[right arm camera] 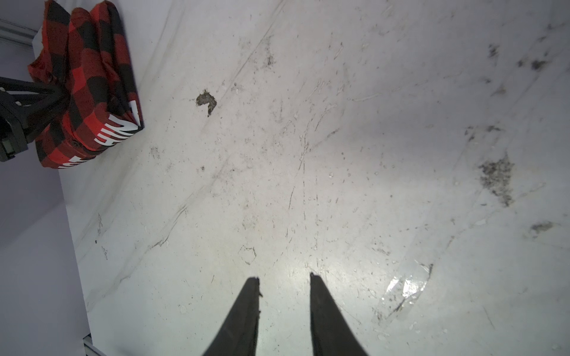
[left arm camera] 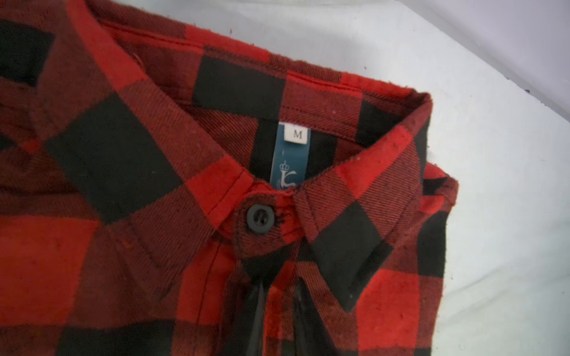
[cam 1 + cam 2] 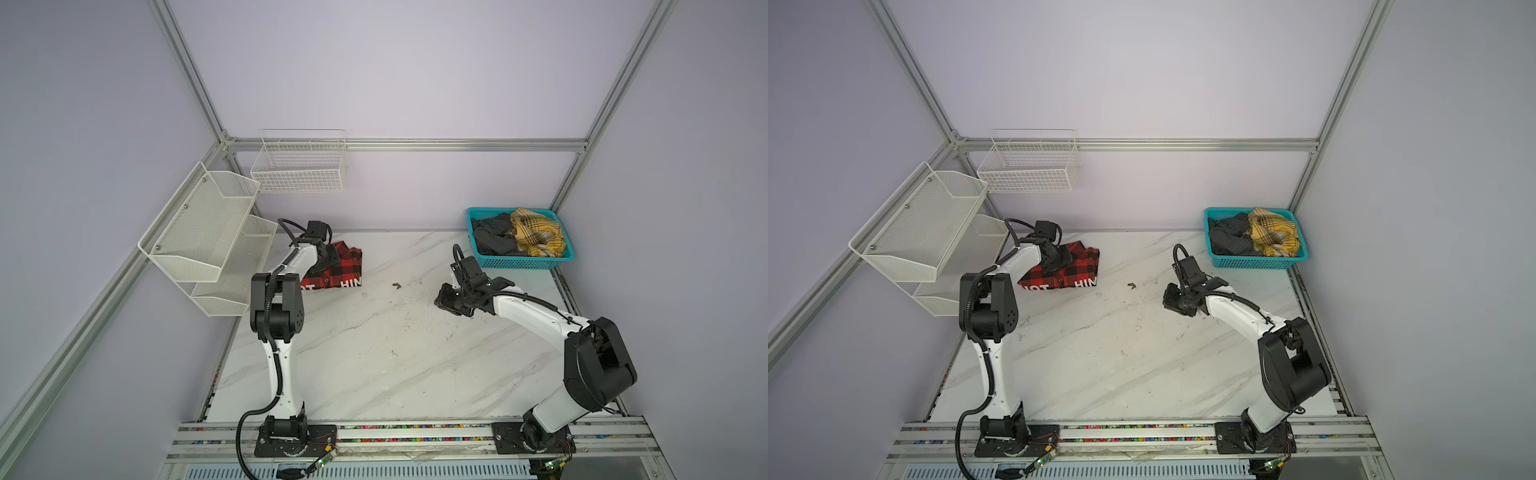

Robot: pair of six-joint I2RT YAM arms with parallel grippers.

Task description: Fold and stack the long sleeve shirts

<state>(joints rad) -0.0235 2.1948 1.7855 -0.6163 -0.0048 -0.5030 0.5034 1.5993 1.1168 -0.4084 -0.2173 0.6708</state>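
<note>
Folded shirt (image 3: pixel 336 270) lies on the tabletop (image 3: pixel 395 353), well apart from the basket (image 3: pixel 523 262) – at the opposite far corner. Left fingers (image 2: pixel 259 308) nearly shut, pinching a strip of placket just under the collar button. Right fingers (image 1: pixel 246 308) apart and empty, over bare tabletop, nearer the basket than the shirt. Risk: the pinch likely holds the top layer only – a lift or drag would peel the fold open, shirt slumps
</note>
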